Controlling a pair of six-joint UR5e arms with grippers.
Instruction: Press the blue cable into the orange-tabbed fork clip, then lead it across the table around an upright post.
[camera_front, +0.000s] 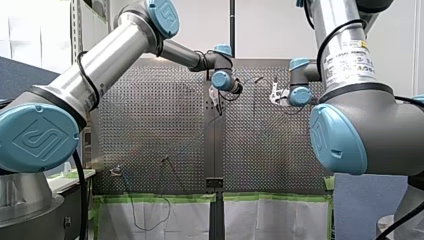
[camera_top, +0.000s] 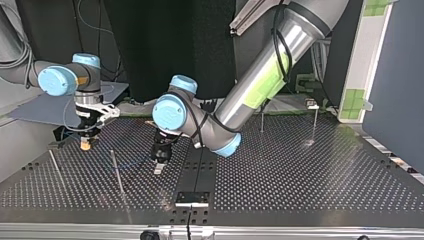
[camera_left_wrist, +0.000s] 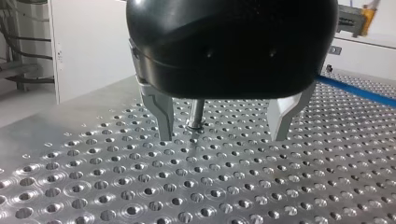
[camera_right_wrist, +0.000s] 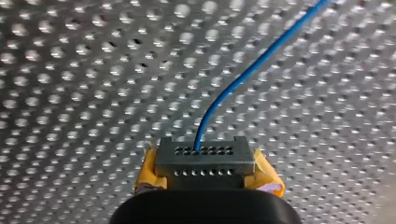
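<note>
— How do the jaws stand?
— Your right gripper (camera_right_wrist: 208, 176) has its jaws pinching a grey block (camera_right_wrist: 205, 156) that holds the blue cable (camera_right_wrist: 243, 76); your left gripper (camera_left_wrist: 223, 135) hangs spread, the post (camera_left_wrist: 196, 111) just beyond it.
— Risk?
— Drag toward that post too hard and the cable may pull free, I'd judge. You can see the fork clip, small, on top of a post.
</note>
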